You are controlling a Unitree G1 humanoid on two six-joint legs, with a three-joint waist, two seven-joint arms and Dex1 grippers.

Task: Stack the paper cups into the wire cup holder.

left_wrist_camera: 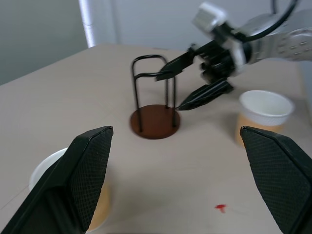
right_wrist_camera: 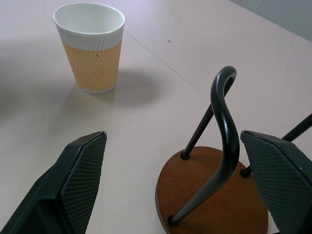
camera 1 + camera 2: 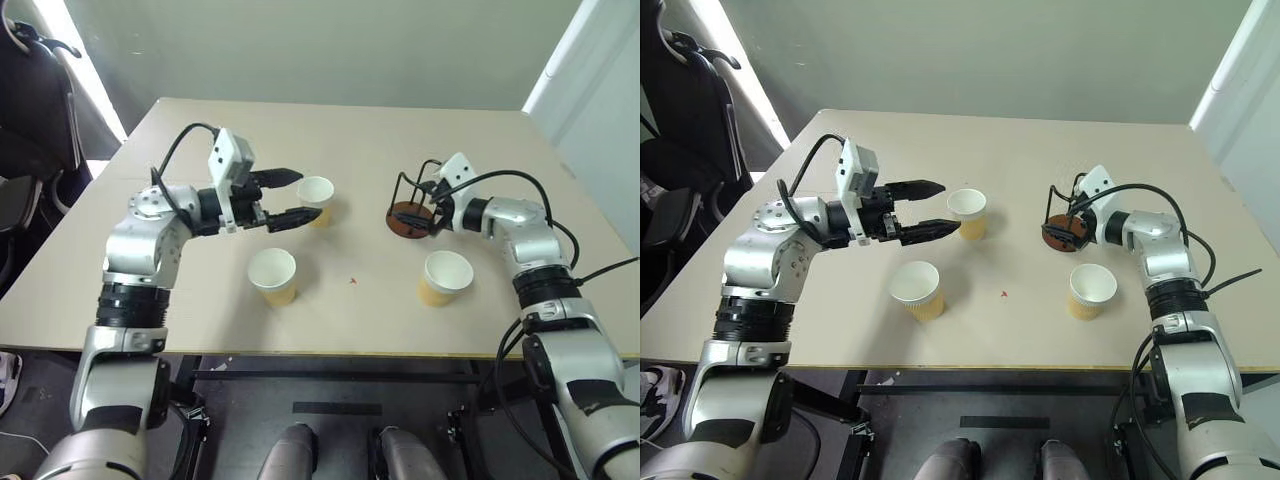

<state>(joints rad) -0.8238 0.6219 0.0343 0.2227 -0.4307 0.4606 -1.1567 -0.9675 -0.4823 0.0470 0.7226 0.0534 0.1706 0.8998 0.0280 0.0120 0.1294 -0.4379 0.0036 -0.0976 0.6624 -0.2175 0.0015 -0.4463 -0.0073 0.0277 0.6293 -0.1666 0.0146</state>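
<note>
Three paper cups stand upright on the beige table [image 3: 380, 130]: a far one [image 3: 316, 197], a near-left one [image 3: 273, 276] and a near-right one [image 3: 445, 277]. The wire cup holder [image 3: 408, 212], black hoops on a round reddish-brown base [image 2: 209, 195], stands empty at centre right. My left gripper [image 3: 308, 195] hovers open just left of the far cup, whose rim [image 1: 46, 168] shows beside one finger. It does not touch the cup. My right gripper [image 1: 169, 91] is open, with its fingers on either side of a hoop [image 2: 223, 122] of the holder.
A small red mark [image 3: 352, 281] lies on the table between the two near cups. A dark chair [image 3: 40, 110] stands off the table's far-left corner. The table's front edge [image 3: 330, 352] runs just below the near cups.
</note>
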